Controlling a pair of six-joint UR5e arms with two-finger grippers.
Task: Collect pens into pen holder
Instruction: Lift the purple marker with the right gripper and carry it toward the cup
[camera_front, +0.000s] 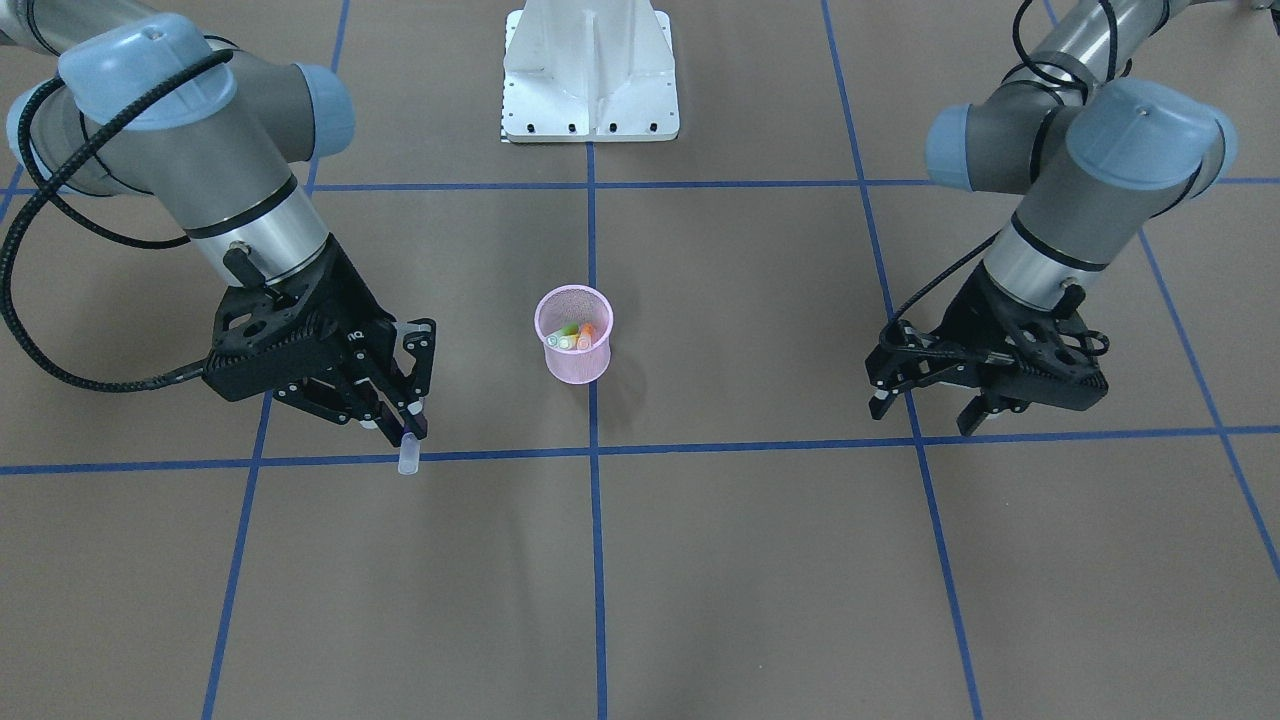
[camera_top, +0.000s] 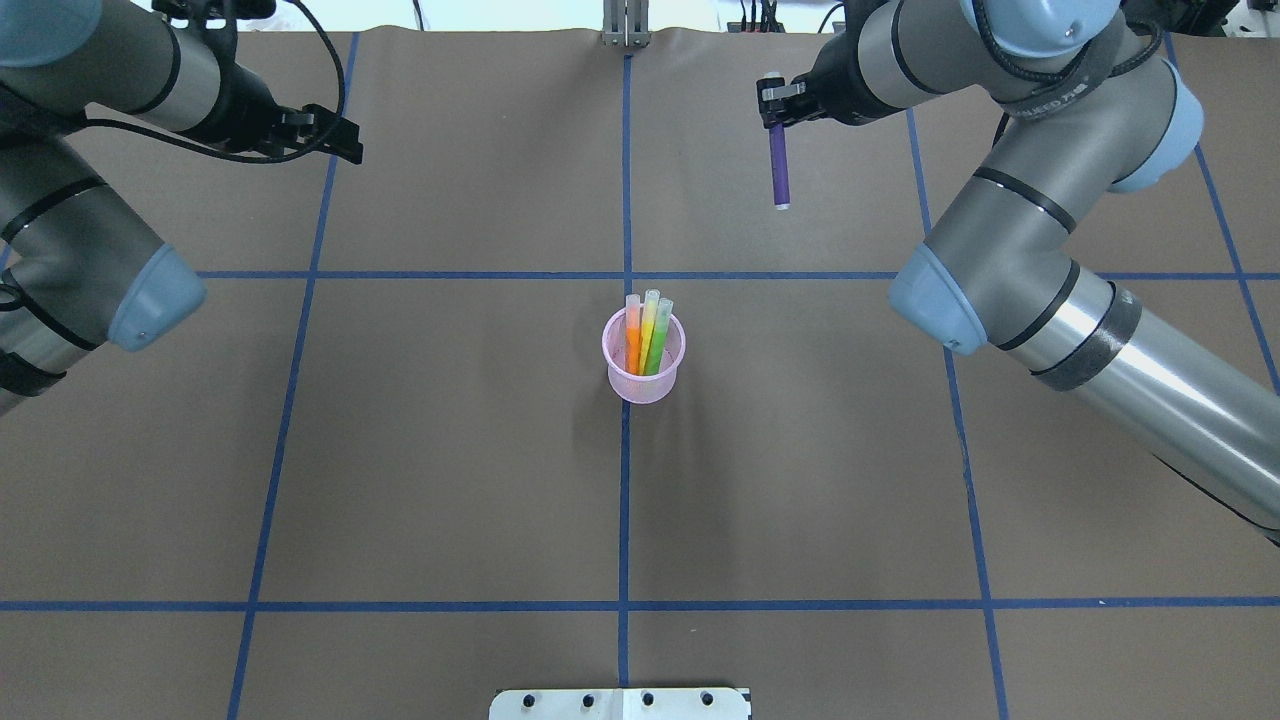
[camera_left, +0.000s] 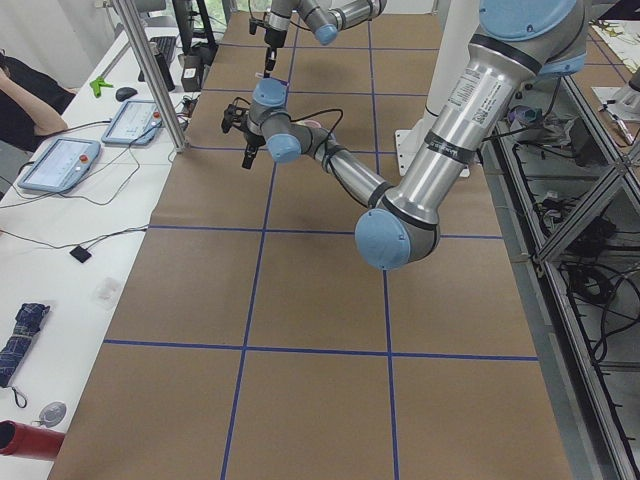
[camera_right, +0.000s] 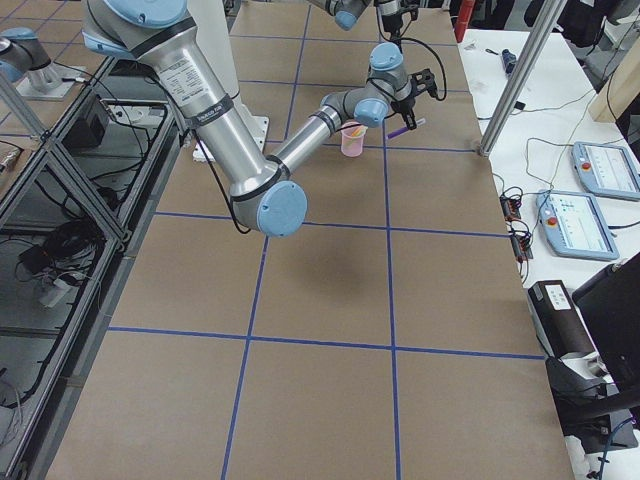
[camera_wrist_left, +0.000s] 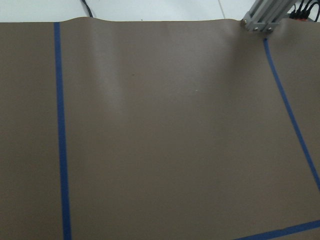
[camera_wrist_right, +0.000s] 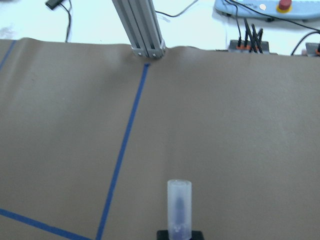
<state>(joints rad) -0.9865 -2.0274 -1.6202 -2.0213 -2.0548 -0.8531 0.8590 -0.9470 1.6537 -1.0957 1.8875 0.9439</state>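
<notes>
At mid-surface, three pens in, one to go

The surface (camera_top: 450, 480) is marked into squares by blue tape (camera_top: 625, 500). The left claw (camera_front: 925, 415) hangs spread wide and empty. The right claw (camera_front: 405, 420) is clamped on a pen. The holder (camera_top: 645, 385) stands upright on the middle tape line. The orange pen, yellow pen and green pen (camera_top: 657, 340) stand inside it. The purple pen (camera_top: 779, 165) is held off the surface, well apart from the holder. As I judge it, only its carry and drop remain.

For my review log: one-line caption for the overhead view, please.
Right gripper holds the purple pen; the other pens stand in the pink pen holder.
</notes>
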